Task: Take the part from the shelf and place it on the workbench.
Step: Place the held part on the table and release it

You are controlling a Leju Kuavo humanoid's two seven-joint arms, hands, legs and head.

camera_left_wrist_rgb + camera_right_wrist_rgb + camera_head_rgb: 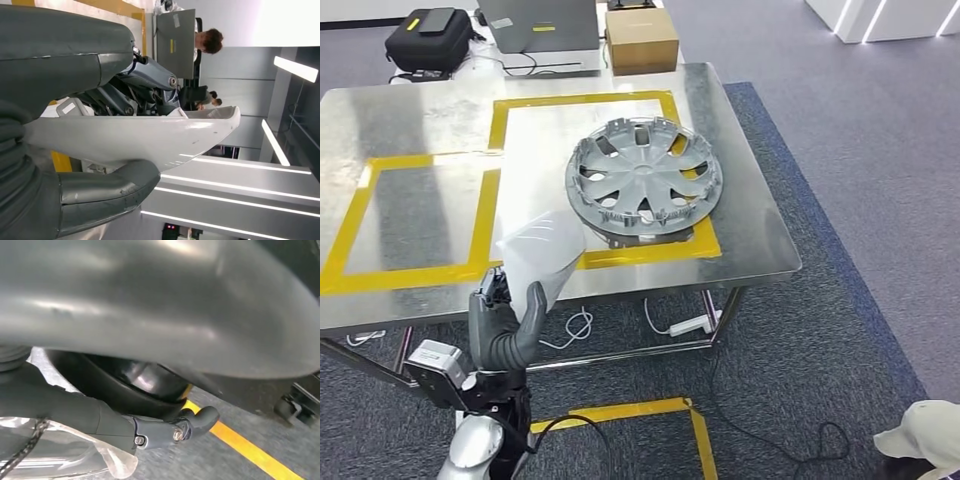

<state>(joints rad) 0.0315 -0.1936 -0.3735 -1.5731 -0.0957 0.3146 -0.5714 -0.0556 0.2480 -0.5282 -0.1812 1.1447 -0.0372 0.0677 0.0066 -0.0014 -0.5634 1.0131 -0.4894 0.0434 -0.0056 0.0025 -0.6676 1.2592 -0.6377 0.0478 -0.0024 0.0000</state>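
Observation:
A white curved plastic part (539, 255) is held up by my left hand (505, 325), thumb on one face and fingers behind it, just before the front edge of the steel workbench (743, 200). In the left wrist view the part (132, 137) lies pinched between the grey thumb and dark fingers of my left hand (75, 75). My right hand (151, 430) hangs low over grey carpet with a dark finger stretched out; whether it holds anything is unclear.
A silver hubcap (644, 175) lies inside a yellow-taped square on the workbench; another taped square (410, 215) is to its left. A cardboard box (641, 40), black bag (429, 38) and grey case (539, 25) sit beyond. Cables and a power strip (690, 325) lie underneath. Part of my right arm is at the lower right.

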